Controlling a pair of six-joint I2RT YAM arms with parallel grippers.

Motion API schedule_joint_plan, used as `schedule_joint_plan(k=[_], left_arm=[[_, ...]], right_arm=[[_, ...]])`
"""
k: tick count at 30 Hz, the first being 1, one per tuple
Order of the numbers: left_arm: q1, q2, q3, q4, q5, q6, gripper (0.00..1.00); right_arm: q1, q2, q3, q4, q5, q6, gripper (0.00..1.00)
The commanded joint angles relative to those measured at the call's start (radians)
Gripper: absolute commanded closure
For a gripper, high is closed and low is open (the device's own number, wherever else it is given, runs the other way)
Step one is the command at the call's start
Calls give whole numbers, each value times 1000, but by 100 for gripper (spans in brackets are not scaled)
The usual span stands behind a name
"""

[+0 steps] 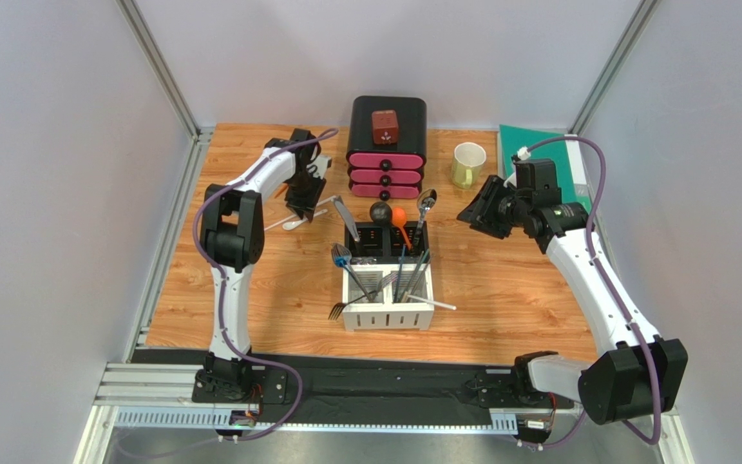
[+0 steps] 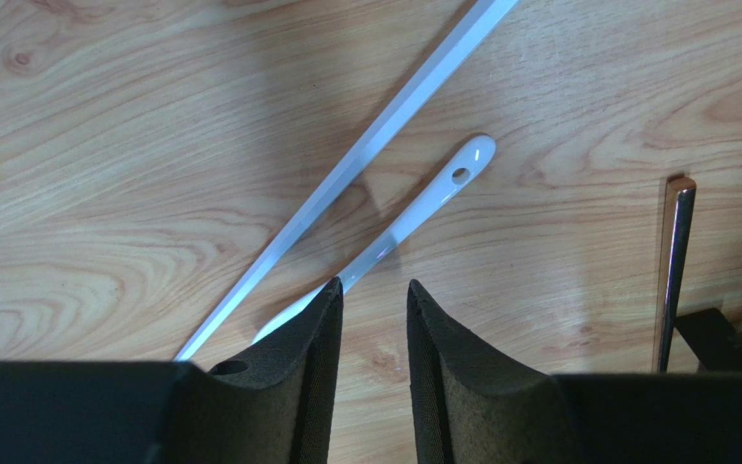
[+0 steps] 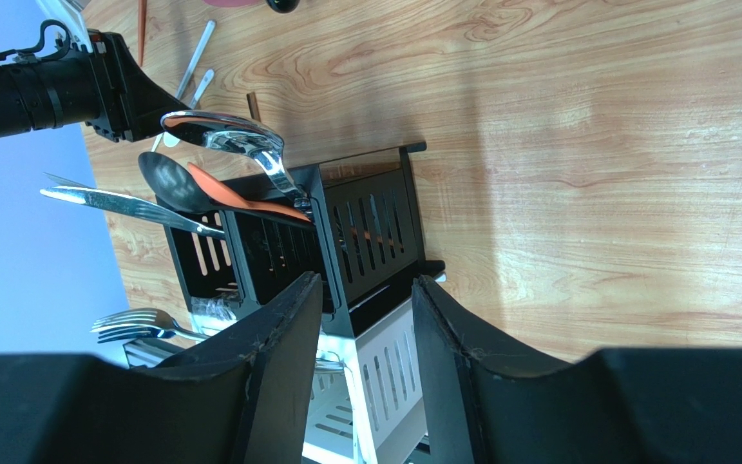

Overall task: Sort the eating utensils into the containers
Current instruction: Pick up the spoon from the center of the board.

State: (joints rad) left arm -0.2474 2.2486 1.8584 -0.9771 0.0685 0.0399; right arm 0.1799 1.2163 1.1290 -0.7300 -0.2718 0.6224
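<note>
In the caddy, the rear black compartments hold a black spoon, an orange spoon and a silver spoon. The front white ones hold forks and chopsticks. Left of the caddy, the left gripper, narrowly open and empty, hovers over a white spoon. Right of the caddy, the right gripper is narrowly open and empty.

I'm looking at the left arm and right arm: both are wearing white shells over chunky black joint housings, with a purple cable running along each. The left gripper is showing matte black, ribbed fingers.
</note>
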Motion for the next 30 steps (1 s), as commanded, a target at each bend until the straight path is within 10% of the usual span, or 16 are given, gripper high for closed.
schedule_joint_plan(k=[1,30], left_arm=[[-4,5,-10,-14,31,21,64],[-7,106,154,-143,-1,-9,67]], right_arm=[[-8,0,43,6,-9,-10,55],[-25,12,61,12,-14,-4,55]])
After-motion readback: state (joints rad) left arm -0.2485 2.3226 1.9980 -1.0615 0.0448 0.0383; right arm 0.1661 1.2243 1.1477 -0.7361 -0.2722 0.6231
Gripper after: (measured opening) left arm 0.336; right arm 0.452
